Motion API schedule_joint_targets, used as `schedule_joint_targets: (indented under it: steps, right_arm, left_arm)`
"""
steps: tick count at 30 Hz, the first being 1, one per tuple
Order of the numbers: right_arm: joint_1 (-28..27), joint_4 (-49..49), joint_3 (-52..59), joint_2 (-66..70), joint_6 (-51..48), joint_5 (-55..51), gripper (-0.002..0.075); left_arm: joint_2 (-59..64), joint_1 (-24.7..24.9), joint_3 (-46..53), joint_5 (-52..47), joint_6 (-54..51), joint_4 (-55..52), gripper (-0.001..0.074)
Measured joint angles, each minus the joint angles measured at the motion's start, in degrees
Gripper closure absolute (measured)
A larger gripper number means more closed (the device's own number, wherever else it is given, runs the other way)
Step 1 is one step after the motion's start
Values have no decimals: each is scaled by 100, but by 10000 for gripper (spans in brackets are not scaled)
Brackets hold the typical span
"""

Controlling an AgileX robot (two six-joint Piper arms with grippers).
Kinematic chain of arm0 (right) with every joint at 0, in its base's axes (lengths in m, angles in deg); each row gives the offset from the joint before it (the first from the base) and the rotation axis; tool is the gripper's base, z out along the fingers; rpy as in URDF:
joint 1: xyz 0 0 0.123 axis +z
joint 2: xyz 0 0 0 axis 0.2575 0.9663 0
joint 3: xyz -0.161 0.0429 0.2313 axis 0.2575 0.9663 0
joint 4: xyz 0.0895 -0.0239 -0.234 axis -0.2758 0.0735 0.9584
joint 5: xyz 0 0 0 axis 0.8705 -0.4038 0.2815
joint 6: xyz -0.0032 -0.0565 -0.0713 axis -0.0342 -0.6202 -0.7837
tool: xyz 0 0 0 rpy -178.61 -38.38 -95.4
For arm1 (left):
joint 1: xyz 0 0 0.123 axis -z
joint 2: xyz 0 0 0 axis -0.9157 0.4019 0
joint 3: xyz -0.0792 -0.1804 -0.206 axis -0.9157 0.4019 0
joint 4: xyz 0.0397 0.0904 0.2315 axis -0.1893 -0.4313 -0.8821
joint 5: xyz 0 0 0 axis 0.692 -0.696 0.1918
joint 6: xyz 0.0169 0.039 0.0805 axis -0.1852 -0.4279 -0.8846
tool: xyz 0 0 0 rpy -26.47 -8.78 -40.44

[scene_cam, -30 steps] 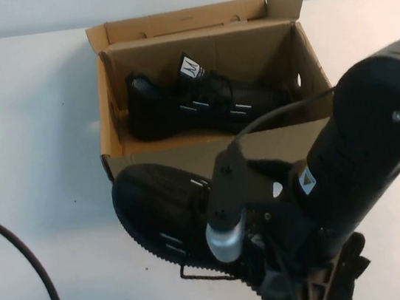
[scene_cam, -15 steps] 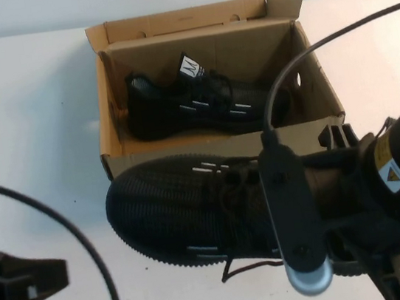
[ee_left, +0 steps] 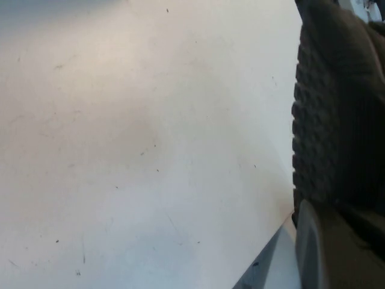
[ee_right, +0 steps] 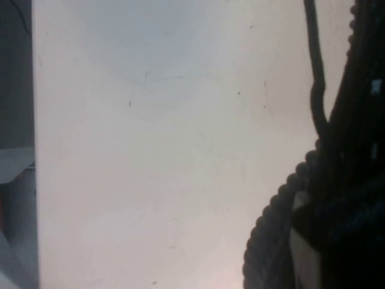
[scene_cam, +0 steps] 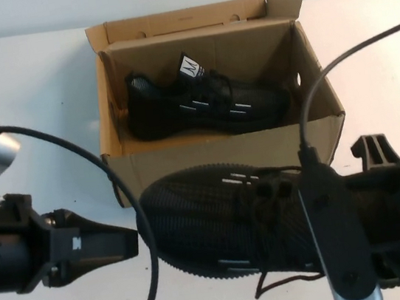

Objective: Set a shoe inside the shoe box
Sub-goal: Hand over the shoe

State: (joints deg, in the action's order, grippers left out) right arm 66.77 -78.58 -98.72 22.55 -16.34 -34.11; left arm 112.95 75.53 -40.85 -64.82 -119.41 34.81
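Note:
The brown cardboard shoe box stands open at the back middle of the table, its lid flap folded back. One black mesh sneaker lies inside it. My right gripper is shut on the heel end of the second black sneaker and holds it raised just in front of the box, toe to the left. In the right wrist view, one finger presses against its ribbed sole. My left gripper is at the shoe's toe. The left wrist view shows the sole close beside it.
The white table stretches to both sides of the box. A black cable arcs from the left arm, past the front left corner of the box. The right arm's cable loops over the box's right wall.
The left arm has come in from the lower left, and its gripper is now at the shoe's toe. The right arm has turned, and the shoe has shifted a little to the right.

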Motion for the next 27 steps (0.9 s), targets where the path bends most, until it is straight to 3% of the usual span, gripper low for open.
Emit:
schedule_joint_targets:
  steps: [12,15,22,24,27]
  right_arm:
    - [0,146,132,-23,440,-13,704]
    - [0,182,132,-23,486,-13,704]
    - [0,182,132,-189,510,-13,704]
    - [0,182,132,-238,522,-13,704]
    - [0,171,132,-293,522,-13,704]
  left_arm:
    - [132,0,0,413,-643,13,712]
    - [132,0,0,278,-518,38,610]
    - [132,0,0,101,-67,134,148]
    - [132,0,0,54,-51,334,86]
    - [132,0,0,-35,-72,829,66]
